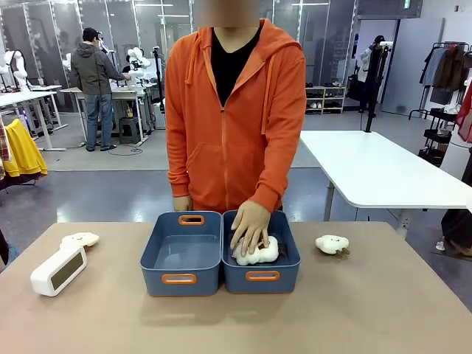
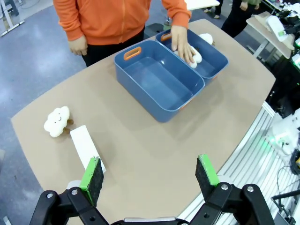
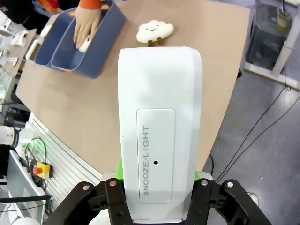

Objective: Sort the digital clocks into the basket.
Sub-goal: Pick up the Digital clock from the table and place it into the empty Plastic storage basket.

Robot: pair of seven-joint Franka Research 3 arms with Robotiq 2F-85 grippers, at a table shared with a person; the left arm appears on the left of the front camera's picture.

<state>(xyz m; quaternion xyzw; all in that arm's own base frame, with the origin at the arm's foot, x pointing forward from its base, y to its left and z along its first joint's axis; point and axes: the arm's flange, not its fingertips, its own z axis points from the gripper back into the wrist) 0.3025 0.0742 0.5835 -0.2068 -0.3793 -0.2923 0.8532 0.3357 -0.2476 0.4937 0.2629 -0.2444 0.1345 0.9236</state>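
My right gripper [image 3: 158, 180] clamps digital clock [image 3: 159, 108] high over tan table [image 3: 93, 108]. My left gripper [image 2: 149, 174] gapes wide above second clock [image 2: 86, 147], frame's lower left. Person's hand [image 1: 251, 225] inside right blue basket [image 1: 262, 276], centre.

Table [image 1: 383, 310], two blue tubs [image 1: 181, 254] [image 1: 262, 276], clock [image 1: 59, 271], plush toys [image 1: 79, 240] [image 1: 332, 244]

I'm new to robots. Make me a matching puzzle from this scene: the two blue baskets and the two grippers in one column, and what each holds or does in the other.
Things:
1. left basket
2. right basket
3. left gripper
4. right gripper

States:
a. shut on a digital clock
b. nothing inside
c. open above the table
d. plush toy inside, person's hand on it

Pairs: 1-b, 2-d, 3-c, 4-a
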